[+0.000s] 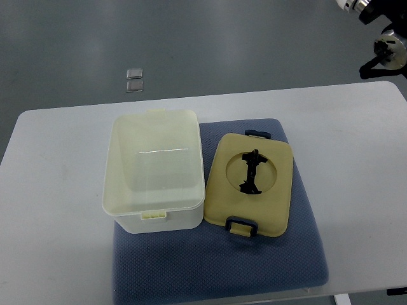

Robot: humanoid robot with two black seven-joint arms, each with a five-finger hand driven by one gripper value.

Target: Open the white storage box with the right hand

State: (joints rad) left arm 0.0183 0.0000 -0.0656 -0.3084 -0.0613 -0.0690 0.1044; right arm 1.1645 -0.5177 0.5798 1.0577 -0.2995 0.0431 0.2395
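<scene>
The white storage box (pixel 152 170) stands open on the left part of a blue mat (pixel 216 270), and its inside looks empty. Its cream lid (pixel 278 204) lies flat on the mat just right of the box, touching its side. The lid has a round recess with a black handle (pixel 251 173) and a dark blue latch at each end (pixel 241 226). Parts of my right hand (pixel 383 47), black and white, show at the top right corner, beyond the table's far edge and well away from the box and lid. It holds nothing that I can see.
The mat lies on a white table (pixel 57 190) with rounded far corners. Two small clear square pieces (pixel 134 79) lie on the grey floor beyond the table's far edge.
</scene>
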